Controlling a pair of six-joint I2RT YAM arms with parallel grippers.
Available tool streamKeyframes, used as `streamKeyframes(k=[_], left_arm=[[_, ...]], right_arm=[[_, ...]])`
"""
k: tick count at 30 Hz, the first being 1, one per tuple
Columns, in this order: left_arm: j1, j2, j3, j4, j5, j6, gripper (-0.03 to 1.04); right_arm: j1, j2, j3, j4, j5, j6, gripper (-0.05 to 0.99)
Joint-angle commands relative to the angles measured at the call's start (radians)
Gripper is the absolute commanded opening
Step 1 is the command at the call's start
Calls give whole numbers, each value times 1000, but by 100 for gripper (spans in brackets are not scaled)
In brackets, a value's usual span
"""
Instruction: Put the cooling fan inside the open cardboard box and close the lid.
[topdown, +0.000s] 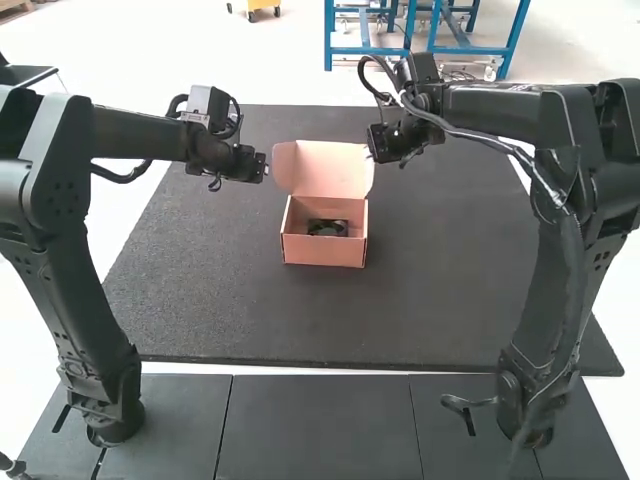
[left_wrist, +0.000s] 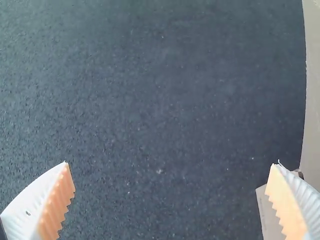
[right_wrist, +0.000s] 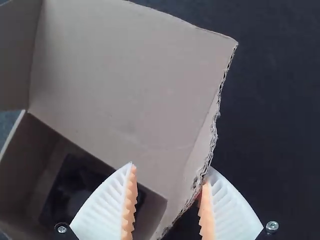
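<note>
The cardboard box stands open in the middle of the dark mat, its lid upright at the back. The black cooling fan lies inside it and shows dimly in the right wrist view. My right gripper hovers at the lid's right edge. It is closing, straddling the edge of the lid, with one pad close against the cardboard. My left gripper hangs open just left of the lid's side flap. Its fingers are spread wide over bare mat, a strip of cardboard beside one of them.
The dark mat covers the table around the box, with free room in front and to both sides. Black panels run along the near edge between the two arm bases.
</note>
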Motion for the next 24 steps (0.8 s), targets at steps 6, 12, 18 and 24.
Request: streamKeyframes(k=[6, 12, 18, 24], left_arm=[[-6, 37, 50, 18, -3, 4, 90], [-22, 46, 67, 21, 5, 4, 90], [-35, 46, 82, 16, 17, 5, 90], [-49, 43, 90, -3, 20, 5, 90]], right_arm=[[-13, 4, 22, -3, -9, -7, 17], [-13, 4, 21, -11, -9, -9, 9], [-8, 4, 22, -16, -9, -16, 5], [-7, 4, 22, -20, -11, -21, -1]])
